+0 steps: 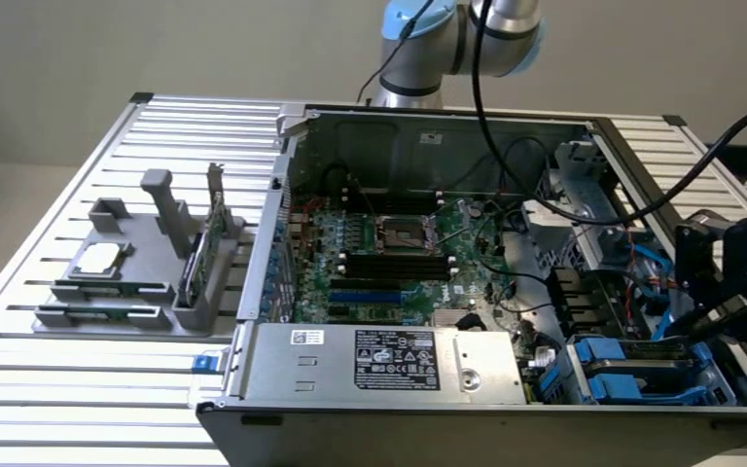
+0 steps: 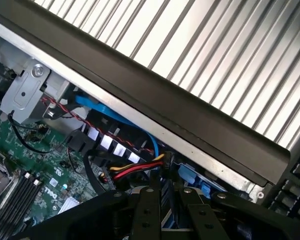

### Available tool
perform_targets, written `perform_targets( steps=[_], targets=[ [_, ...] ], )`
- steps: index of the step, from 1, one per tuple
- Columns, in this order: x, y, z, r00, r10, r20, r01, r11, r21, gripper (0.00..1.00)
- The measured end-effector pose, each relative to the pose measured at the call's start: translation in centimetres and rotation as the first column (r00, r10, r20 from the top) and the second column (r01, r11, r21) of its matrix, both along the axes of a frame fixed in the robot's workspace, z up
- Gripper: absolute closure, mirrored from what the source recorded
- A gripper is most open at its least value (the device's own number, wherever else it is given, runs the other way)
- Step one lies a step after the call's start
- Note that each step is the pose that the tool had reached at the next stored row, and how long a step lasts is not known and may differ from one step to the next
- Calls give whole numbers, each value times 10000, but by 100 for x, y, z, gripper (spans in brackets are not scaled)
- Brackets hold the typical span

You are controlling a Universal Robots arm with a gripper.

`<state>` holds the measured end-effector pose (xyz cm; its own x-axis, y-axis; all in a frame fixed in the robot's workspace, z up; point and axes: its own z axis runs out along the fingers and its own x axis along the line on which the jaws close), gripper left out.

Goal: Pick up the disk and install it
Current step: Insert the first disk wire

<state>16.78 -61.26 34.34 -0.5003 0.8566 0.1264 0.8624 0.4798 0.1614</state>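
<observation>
Step in hand, judged: installation. The gripper (image 2: 169, 194) stands narrow, apparently clamped on the disk (image 2: 167, 202), held edge-on over the blue drive bay (image 1: 633, 375) at four o'clock of the case (image 1: 426, 136). Seating calls for square alignment, clear of the cables (image 2: 135, 167).

- The exterior view looks down from high up and well back from the gripper (image 1: 727, 309), taking in the slatted table (image 1: 88, 389) and the whole open computer case (image 1: 347, 394).
- The wrist view sits close behind the gripper (image 2: 162, 200), facing down past it at the case wall.
- Both views share the motherboard (image 1: 387, 243) beside the gripper.
</observation>
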Motion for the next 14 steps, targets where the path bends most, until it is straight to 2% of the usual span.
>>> perform_targets(
  steps=[4,7,9,12,14],
  targets=[
    [0,0,-16,9992,-390,-36,390,9992,6,78],
    [-1,-1,-25,9985,-545,-106,545,9985,32,78],
    [0,-1,-30,9981,-593,-162,594,9982,82,78],
    [8,-8,-35,9979,-596,-247,602,9979,247,78],
    [21,-21,-36,9977,-595,-318,604,9978,284,78]
  ],
)
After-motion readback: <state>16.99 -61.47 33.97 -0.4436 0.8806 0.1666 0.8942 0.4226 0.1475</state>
